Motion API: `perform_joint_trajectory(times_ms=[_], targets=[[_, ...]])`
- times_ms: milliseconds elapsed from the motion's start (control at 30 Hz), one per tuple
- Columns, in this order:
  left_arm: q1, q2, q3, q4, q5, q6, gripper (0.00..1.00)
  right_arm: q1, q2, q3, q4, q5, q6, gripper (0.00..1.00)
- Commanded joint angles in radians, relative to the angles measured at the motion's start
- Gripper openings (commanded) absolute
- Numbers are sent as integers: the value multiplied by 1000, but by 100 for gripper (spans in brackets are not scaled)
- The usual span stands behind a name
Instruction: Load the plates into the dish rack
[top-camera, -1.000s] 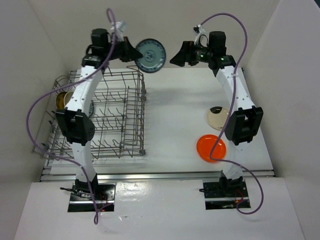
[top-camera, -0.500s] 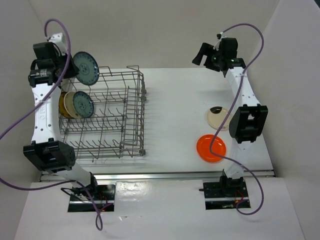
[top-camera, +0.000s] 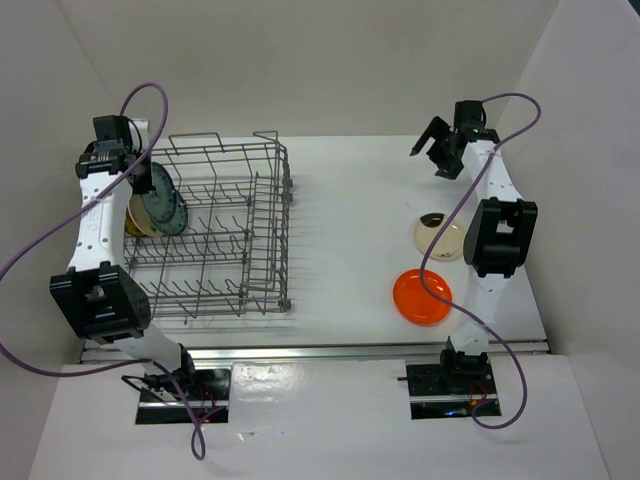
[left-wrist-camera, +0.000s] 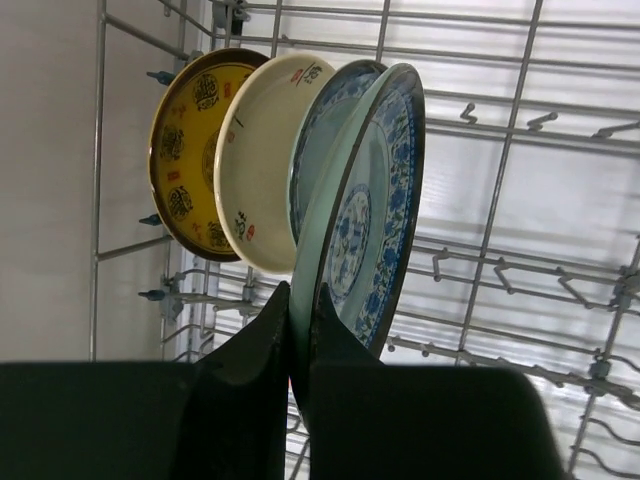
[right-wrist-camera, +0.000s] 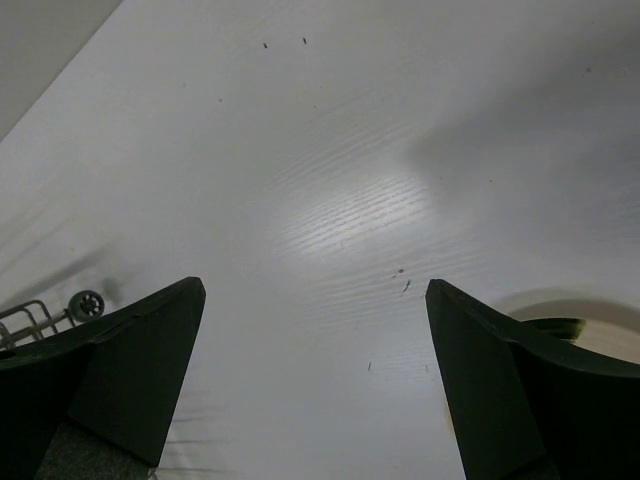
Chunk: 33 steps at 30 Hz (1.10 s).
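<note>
Overhead, on the table's (top-camera: 340, 230) right side: cream plate (top-camera: 438, 238) and orange plate (top-camera: 421, 297) lying flat, yet to load.

Left wrist: left gripper (left-wrist-camera: 300, 296) pinching blue-green plate (left-wrist-camera: 385, 200) inside dish rack (left-wrist-camera: 497, 200), just beside three racked plates (left-wrist-camera: 262, 170).

Right wrist: right gripper (right-wrist-camera: 315, 288) spread wide, holding nothing.

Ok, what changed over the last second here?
The left gripper carried the blue-green plate leftward and lowered it into the dish rack beside three racked plates, still clamped. The right gripper, open and empty, drew back rightward. The cream plate and orange plate stayed put.
</note>
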Motion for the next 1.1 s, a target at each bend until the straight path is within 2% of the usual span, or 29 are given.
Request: perform_joint_trajectory(times_ms=[0, 567, 767, 900, 1000, 1067], targets=[[0, -37, -24, 44, -15, 73, 0, 17, -45, -23, -42, 57, 28, 100], [0, 90, -110, 108, 101, 18, 0, -70, -234, -322, -21, 135, 61, 100], [0, 146, -100, 126, 112, -2, 0, -99, -254, -346, -111, 216, 83, 100], [-9, 195, -76, 137, 134, -2, 4, -119, -290, -435, -99, 225, 110, 100], [-33, 239, -19, 128, 125, -2, 4, -141, -315, -501, -67, 176, 121, 100], [-43, 251, -10, 119, 111, 9, 12, -141, -336, -511, -67, 176, 121, 100]])
